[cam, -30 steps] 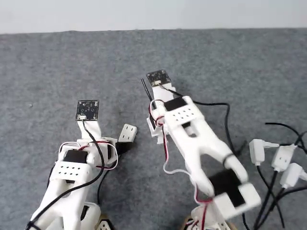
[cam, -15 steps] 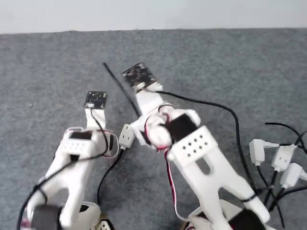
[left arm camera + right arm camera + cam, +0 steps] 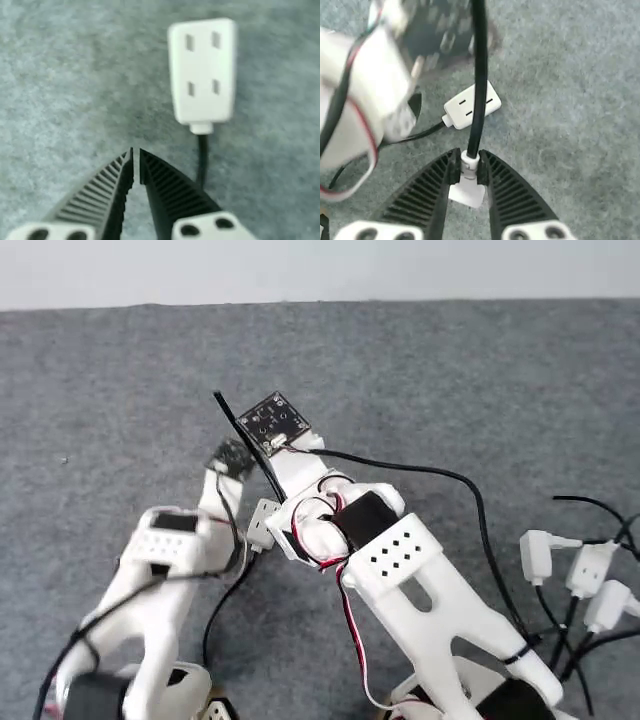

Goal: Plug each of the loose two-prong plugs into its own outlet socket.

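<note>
A white outlet block [image 3: 202, 70] with two two-slot sockets lies on the grey carpet, its black cord [image 3: 201, 162] trailing back toward the arm. My left gripper [image 3: 136, 151] is shut on nothing, just short of the block and to one side. My right gripper [image 3: 468, 152] is shut on a white two-prong plug [image 3: 466, 192], whose black cable [image 3: 479, 75] runs out past the fingertips. That cable crosses over the outlet block [image 3: 472, 106], which lies a little beyond the tips. From above, the block [image 3: 263, 523] sits between the two arms, partly covered by the right wrist.
Three more white plugs [image 3: 540, 552] [image 3: 592, 566] [image 3: 612, 604] with black cords lie at the right edge. The left arm's wrist [image 3: 365, 95] crowds close beside the block. Bare carpet [image 3: 450, 370] stretches across the back.
The right arm has swung left, carrying the plug over to the outlet block. The left arm has pushed forward and turned right, toward the same block.
</note>
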`<state>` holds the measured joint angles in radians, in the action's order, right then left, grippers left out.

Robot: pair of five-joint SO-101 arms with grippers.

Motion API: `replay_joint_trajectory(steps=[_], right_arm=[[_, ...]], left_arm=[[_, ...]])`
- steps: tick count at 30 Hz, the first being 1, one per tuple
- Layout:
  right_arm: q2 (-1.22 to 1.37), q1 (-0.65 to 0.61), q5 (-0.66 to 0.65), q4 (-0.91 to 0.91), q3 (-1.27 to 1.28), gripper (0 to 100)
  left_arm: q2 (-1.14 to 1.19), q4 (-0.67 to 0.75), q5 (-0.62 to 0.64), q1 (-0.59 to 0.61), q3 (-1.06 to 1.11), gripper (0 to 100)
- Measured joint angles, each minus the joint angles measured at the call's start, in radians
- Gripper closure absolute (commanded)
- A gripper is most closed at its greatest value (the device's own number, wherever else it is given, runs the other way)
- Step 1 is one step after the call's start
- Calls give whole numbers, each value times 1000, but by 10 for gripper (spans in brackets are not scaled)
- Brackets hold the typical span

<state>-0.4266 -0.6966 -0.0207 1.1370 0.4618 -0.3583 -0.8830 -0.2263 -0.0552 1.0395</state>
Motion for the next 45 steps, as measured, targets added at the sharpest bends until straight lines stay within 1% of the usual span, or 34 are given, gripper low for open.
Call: replay_joint_trajectory(steps=[3, 6, 14, 17, 22, 26, 29, 36, 45], right_arm=[[2, -5, 0, 0, 0, 991], [2, -5, -3, 0, 0, 991], [2, -6, 6, -28, 6, 991], [2, 29, 89, -107, 58, 991], [2, 55, 186, -316, 169, 991], [32, 60, 203, -486, 224, 991], [106, 60, 206, -551, 226, 991], [302, 60, 206, -569, 132, 990], [333, 60, 206, -580, 107, 990]], left_arm=[[-149, 23, -14, -34, 115, 986], [-253, 26, -20, -55, 180, 986], [-287, 26, -29, -63, 190, 985], [-290, 44, -2, -44, 192, 985], [-290, 152, 170, 109, 190, 985], [-290, 152, 187, 132, 190, 985], [-290, 152, 187, 133, 190, 985], [-290, 152, 187, 133, 190, 985], [-290, 152, 187, 133, 190, 985]])
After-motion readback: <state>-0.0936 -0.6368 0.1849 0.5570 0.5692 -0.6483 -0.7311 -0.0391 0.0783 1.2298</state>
